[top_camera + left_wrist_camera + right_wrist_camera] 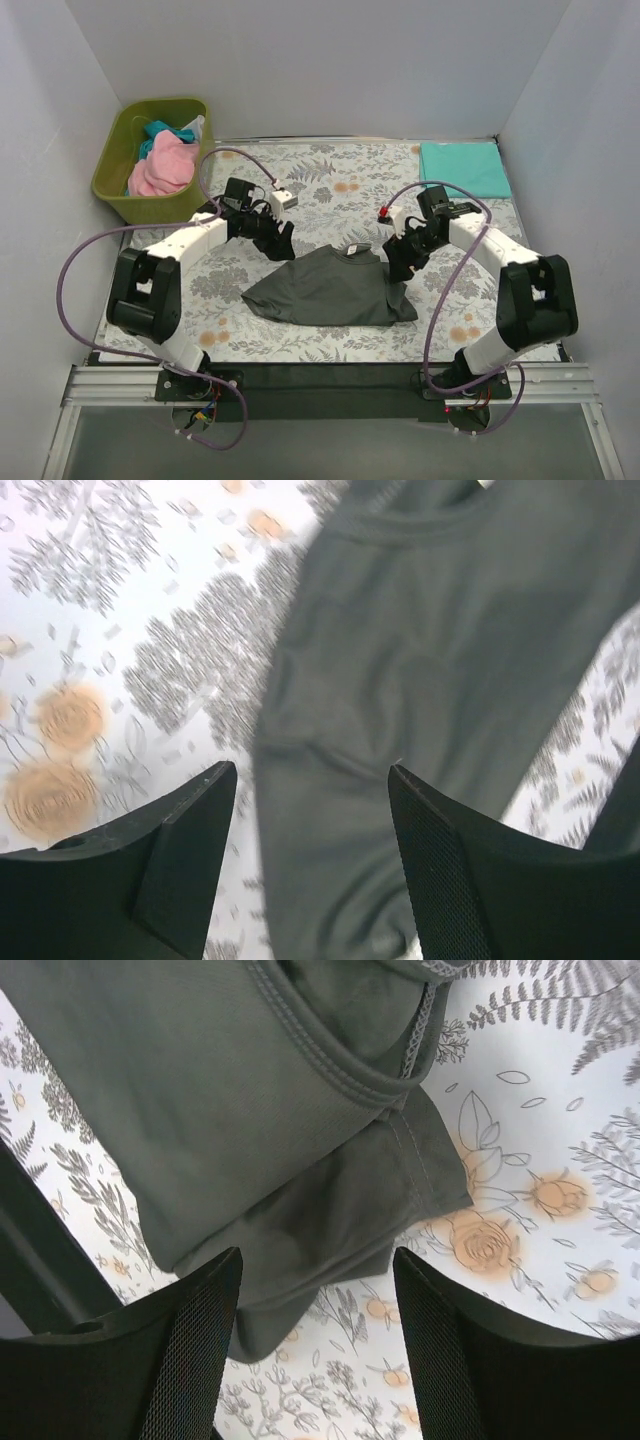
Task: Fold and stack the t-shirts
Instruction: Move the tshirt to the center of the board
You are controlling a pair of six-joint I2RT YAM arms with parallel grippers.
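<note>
At centre of top view: charcoal grey t-shirt [330, 290] lies partly folded on floral table cloth [330, 185]. Left gripper [277, 238] and right gripper [400, 262] hover at its upper corners, jaws wide, empty, likely poised for next fold. Folded teal t-shirt [463, 168] at upper right, probably base of stack.

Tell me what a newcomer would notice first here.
The dark grey t-shirt lies loosely spread mid-table on the floral cloth, with the left end effector and right end effector both open above its far edge, one on each side. At the far left, an olive bin holds a pink shirt. A folded teal shirt sits in the far right corner.
</note>
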